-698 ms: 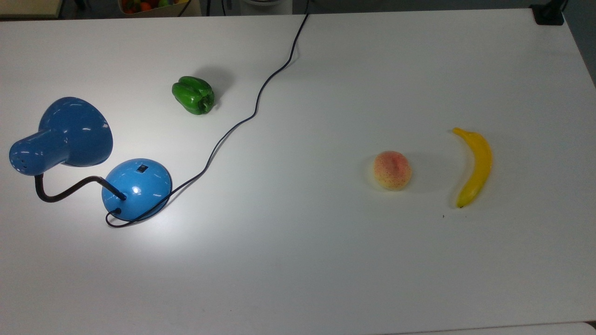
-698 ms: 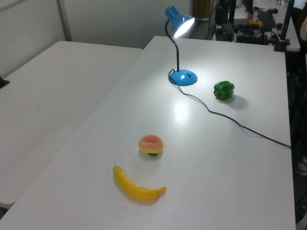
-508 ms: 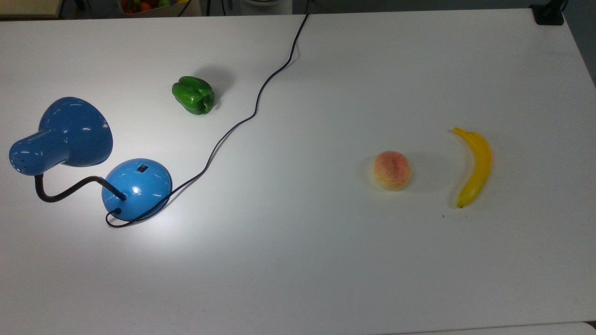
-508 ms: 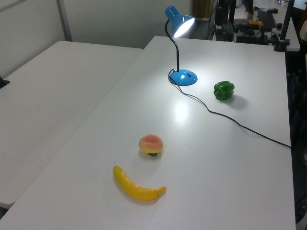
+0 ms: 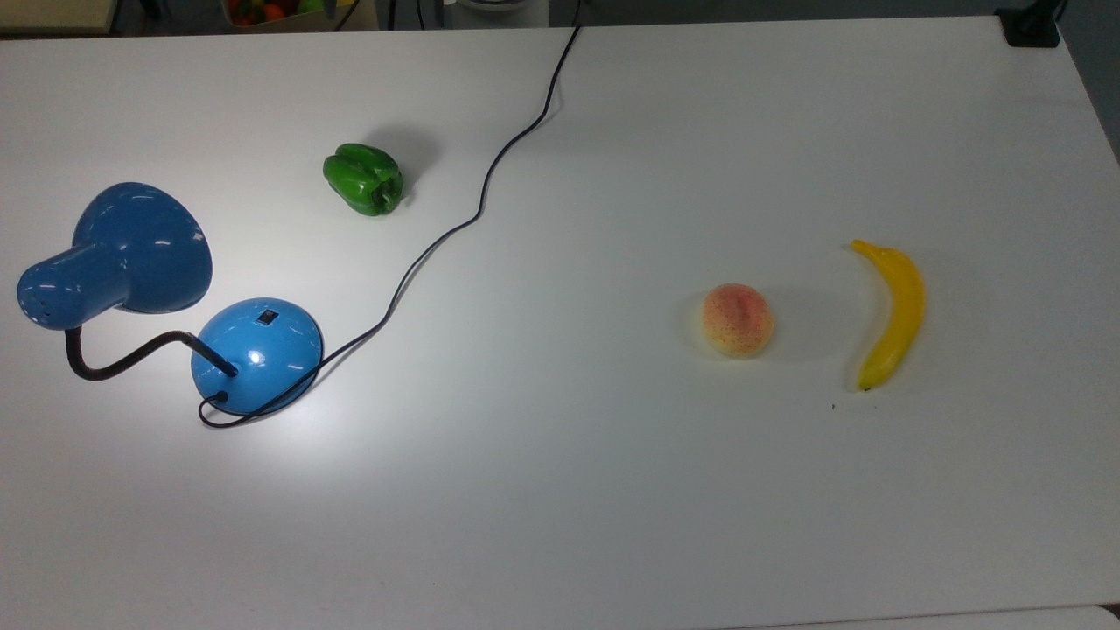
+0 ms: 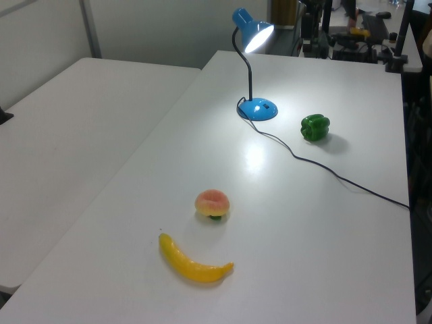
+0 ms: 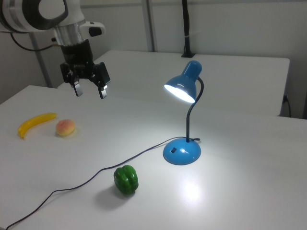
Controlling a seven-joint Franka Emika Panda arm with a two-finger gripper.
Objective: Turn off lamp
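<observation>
On the white table [image 5: 612, 490], the blue desk lamp [image 5: 255, 354] stands lit near the top view's 9 o'clock edge, its shade [image 7: 182, 86] glowing and throwing a bright patch on the tabletop beside the domed base [image 7: 182, 152]. A small black switch [image 5: 266, 317] sits on the base, and the black cord [image 5: 455, 229] snakes from it toward 12 o'clock. A green bell pepper [image 5: 364, 179] lies at about 1 o'clock from the base, apart from it. Well away toward 3 o'clock rest a peach [image 5: 738, 320] and, just beyond, a banana [image 5: 892, 311]. In the right view the gripper [image 7: 89, 90] hangs above the table at 10 o'clock from the lamp, fingers spread and holding nothing, well apart from the lamp.
</observation>
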